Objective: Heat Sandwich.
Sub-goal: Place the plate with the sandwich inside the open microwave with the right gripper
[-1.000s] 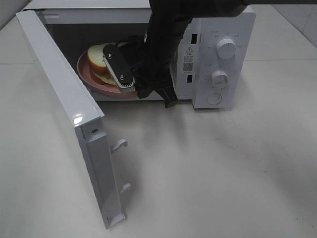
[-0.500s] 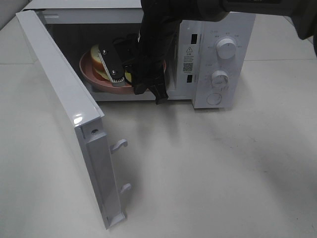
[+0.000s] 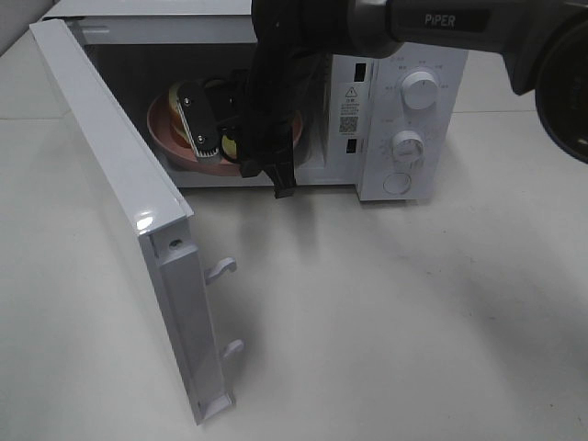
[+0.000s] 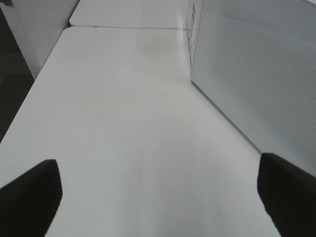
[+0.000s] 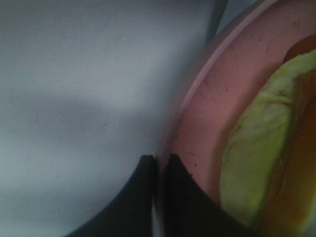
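Right wrist view: gripper [image 5: 159, 160] pinches plate [image 5: 197, 84] rim, sandwich [image 5: 256, 148] just beside.

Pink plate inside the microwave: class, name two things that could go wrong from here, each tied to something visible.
1. The right pincer grips only the thin rim of the plate; it might slip or tilt, sliding the sandwich off.
2. The arm crowds the microwave opening, so pulling out could bump the plate.
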`<state>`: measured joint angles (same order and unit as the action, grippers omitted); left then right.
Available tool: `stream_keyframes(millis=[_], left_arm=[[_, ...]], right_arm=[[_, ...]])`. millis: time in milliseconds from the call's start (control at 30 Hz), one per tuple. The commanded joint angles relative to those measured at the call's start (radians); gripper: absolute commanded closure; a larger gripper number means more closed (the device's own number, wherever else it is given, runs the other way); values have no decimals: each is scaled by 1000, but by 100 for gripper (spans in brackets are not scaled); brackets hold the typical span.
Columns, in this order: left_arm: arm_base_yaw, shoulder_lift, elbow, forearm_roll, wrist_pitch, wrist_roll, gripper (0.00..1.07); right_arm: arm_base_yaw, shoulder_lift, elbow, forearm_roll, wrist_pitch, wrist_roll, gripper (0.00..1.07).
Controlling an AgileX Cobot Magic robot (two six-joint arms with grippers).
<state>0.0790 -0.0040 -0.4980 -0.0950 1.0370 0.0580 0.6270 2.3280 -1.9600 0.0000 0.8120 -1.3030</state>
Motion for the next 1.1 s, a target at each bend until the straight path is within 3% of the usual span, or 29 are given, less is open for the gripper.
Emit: stream_keyframes(millis=[33,900,1100], left_arm=[[1,-29,2,0,-1,1,3],[1,-29,2,0,-1,1,3],[1,-29,2,0,-1,1,3]], right_arm=[[-10,5,-10,8,-31,6,105],[-43,16,-10,-39,-165,31,102],[-43,18,-10,-39,-174,-1,95]])
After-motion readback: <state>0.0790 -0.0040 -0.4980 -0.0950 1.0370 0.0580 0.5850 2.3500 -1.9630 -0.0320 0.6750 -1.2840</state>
